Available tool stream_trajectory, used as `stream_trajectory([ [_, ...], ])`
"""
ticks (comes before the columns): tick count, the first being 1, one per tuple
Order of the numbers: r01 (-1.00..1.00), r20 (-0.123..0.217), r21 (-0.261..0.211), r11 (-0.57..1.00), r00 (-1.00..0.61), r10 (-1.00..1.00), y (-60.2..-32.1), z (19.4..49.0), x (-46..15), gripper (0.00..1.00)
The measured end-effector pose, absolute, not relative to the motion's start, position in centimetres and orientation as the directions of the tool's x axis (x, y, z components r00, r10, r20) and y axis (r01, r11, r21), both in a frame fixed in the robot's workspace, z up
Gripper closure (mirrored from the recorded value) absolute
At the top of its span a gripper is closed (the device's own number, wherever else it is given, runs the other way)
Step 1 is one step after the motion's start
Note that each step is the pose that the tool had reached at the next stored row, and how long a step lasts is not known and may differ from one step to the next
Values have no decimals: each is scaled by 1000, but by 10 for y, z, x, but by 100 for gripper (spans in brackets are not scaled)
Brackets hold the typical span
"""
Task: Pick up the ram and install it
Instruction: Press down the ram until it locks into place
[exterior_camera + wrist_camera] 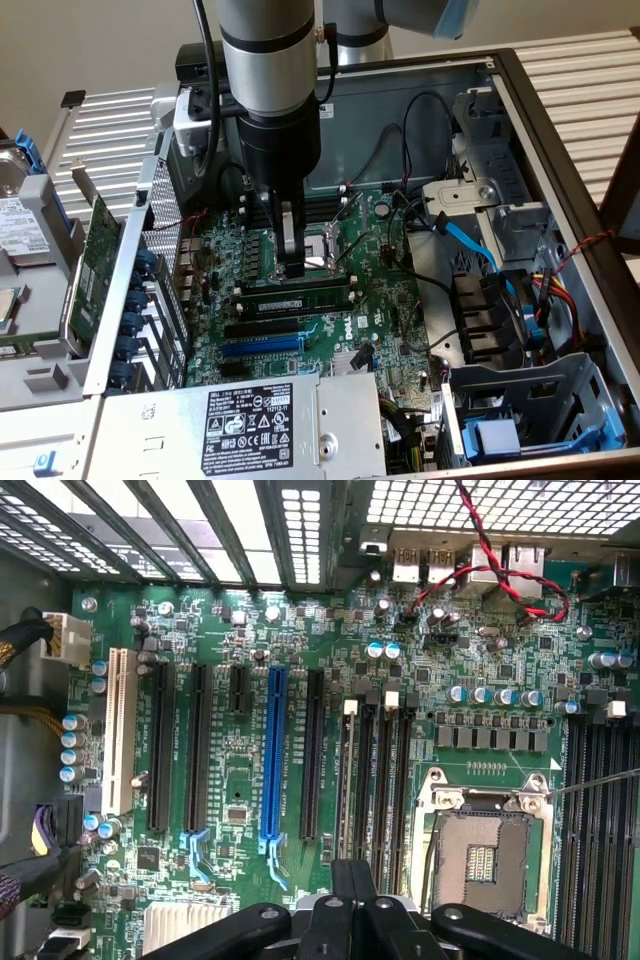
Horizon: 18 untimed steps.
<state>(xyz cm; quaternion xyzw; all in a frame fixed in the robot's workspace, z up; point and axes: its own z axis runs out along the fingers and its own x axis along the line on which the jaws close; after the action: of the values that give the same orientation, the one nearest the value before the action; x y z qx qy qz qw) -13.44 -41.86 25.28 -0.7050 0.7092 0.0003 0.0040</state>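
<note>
Inside the open computer case, the gripper hangs over the green motherboard with its two fingers pressed together and nothing between them, their tips just above the silver CPU socket. Directly below those tips in the exterior view, only a short way off, the ram lies seated lengthwise in one of the black memory slots, a long dark stick with a pale label strip, flanked by white end clips. From the wrist view the same stick appears edge-on in the slot nearest the expansion slots, with the neighbouring memory slots bare beside it and the closed fingers just short of its end. A blue expansion slot and a white one sit further across the board, and the CPU socket is open and bare. Elsewhere the case holds a power supply with a black label, a drive cage with a blue latch, a blue data cable, and bundled wires. A green card stands outside the case wall at the exterior view's left.
</note>
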Motion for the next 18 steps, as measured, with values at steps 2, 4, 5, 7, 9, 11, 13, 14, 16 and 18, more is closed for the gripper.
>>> stream_trajectory([
  [2, -999, -6, -5, 32, -32, -999, -419, 253, -134, 89],
  [4, -998, -6, -5, 58, -58, -998, -419, 253, -134, 89],
  [5, -997, -6, -5, 72, -72, -997, -419, 253, -134, 89],
  [7, -995, -6, -5, 102, -102, -995, -419, 253, -134, 89],
  [9, -991, -6, -5, 132, -132, -991, -419, 253, -134, 89],
  [11, -986, -6, -5, 164, -164, -986, -419, 253, -134, 89],
  [13, -981, -6, -5, 193, -193, -981, -419, 253, -134, 89],
  [14, -978, -6, -5, 207, -207, -978, -419, 253, -134, 89],
  [16, -972, -6, -5, 236, -236, -972, -419, 253, -134, 89],
  [18, -965, -6, -5, 263, -263, -965, -419, 253, -134, 89],
])
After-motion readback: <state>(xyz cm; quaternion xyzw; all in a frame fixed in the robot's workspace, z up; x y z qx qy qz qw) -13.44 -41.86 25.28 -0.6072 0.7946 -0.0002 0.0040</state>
